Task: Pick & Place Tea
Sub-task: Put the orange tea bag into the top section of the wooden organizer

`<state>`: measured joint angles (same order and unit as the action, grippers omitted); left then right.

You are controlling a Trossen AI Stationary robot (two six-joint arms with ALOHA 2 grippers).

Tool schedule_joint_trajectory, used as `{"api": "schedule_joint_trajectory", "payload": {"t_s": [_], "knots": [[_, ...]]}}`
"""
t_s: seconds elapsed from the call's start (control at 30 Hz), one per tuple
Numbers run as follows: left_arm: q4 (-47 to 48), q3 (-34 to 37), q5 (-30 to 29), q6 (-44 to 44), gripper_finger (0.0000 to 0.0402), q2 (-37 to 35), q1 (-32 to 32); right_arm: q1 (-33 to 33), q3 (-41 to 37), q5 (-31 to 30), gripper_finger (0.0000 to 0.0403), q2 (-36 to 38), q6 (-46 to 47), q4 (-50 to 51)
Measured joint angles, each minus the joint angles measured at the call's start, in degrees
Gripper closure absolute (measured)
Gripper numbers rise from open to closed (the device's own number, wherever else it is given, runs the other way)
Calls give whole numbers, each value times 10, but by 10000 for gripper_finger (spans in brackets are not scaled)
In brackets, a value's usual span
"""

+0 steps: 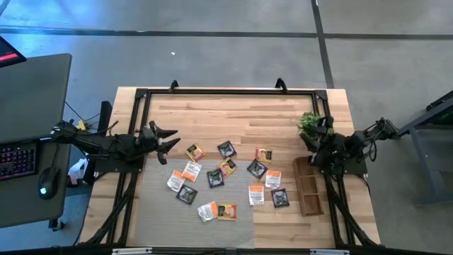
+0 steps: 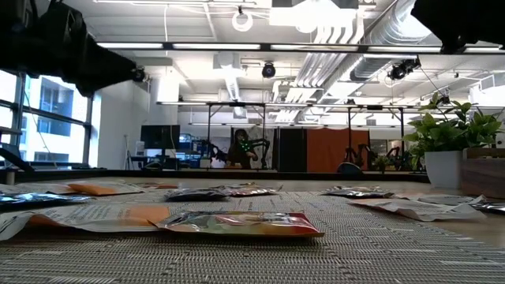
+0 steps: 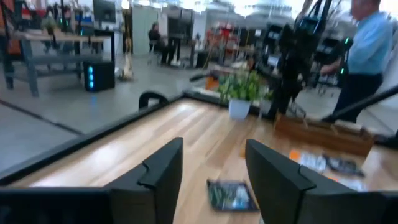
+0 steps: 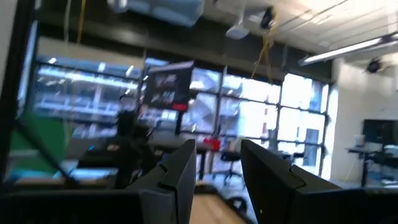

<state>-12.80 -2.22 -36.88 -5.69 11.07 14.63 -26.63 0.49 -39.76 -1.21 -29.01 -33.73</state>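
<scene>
Judging the tea sachets (image 1: 226, 170) light, thin and slippery, we reckon the left gripper (image 1: 172, 137), fingers apart, should pinch one raised edge, while the right gripper (image 1: 316, 142), likewise spread, waits by the potted plant (image 1: 309, 122).

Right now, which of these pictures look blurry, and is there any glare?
Left wrist view: soft all over, the potted plant and a person smeared. Right wrist view: equally soft, windows bright. Low view: nearest sachet fairly sharp, glossy highlights. High view: even light, left gripper distinct.
</scene>
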Motion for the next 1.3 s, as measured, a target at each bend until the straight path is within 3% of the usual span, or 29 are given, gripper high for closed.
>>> {"api": "schedule_joint_trajectory", "payload": {"t_s": [0.3, 0.5, 0.67, 0.8, 0.97, 1.17, 1.3], "knots": [[-84, 0, -2, 29, 225, 0, 0, 8, 1, -5, 279, -1, 37, -8], [-110, -18, -3, 29, 225, 1, 0, 61, 26, 68, 279, -55, 51, -13], [-104, -82, -1, 91, 225, 38, 0, 143, 75, 149, 279, -168, 111, -40], [-19, -145, -25, 89, 225, 105, 0, 208, 135, 141, 279, -282, 177, 10], [93, -186, -100, -4, 225, 183, 0, 264, 217, 163, 279, -410, 278, 173], [98, -188, -106, -51, 225, 241, 0, 292, 293, 251, 279, -560, 405, 333], [98, -188, -106, -57, 225, 258, 0, 310, 335, 237, 279, -648, 458, 412]]}}
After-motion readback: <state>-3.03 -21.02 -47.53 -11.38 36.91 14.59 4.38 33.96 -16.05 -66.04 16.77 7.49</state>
